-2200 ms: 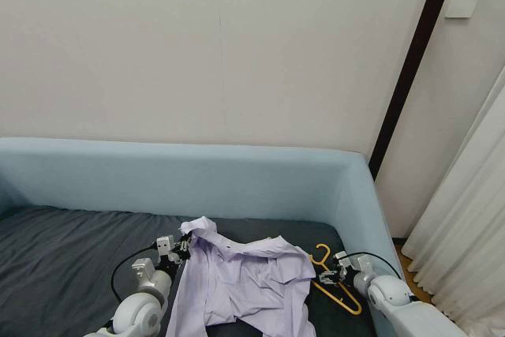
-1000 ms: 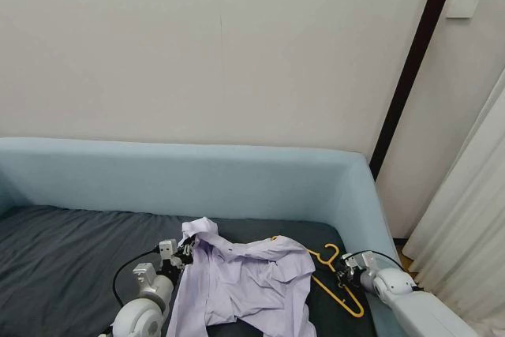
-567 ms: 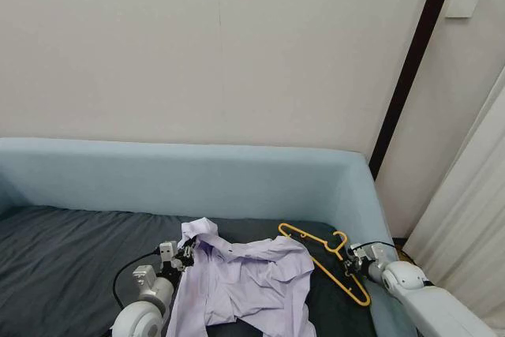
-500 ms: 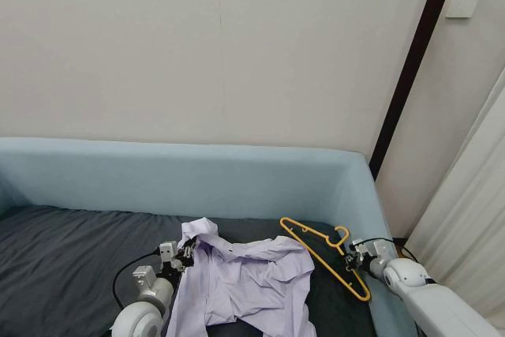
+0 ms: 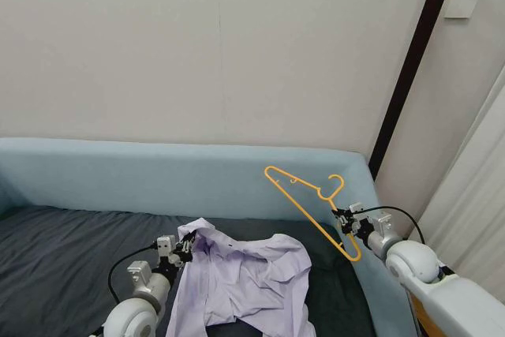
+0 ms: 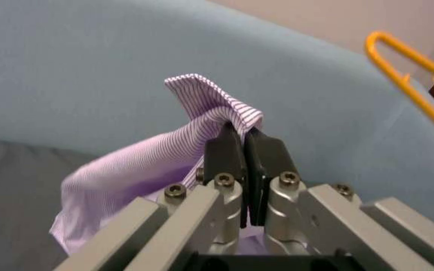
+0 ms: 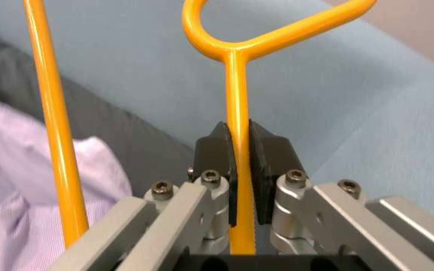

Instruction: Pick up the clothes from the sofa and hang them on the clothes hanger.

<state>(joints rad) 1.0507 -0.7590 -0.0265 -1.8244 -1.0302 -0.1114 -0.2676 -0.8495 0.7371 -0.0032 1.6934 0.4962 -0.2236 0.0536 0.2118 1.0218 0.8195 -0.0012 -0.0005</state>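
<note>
Fold of striped lilac shirt tight in the left tool, orange hanger beyond.

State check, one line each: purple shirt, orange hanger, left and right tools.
Left tool: shut on an edge of the purple striped cloth shirt.
Right tool: shut on one shoulder of the orange wire clothes hanger, below its hook.
Shirt: crumpled on the sofa's dark grey seat, not on the hanger.
Hanger: in the air above the seat, tilted, bare.

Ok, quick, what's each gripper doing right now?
Left gripper: shut on the shirt.
Right gripper: shut on the hanger.
</note>
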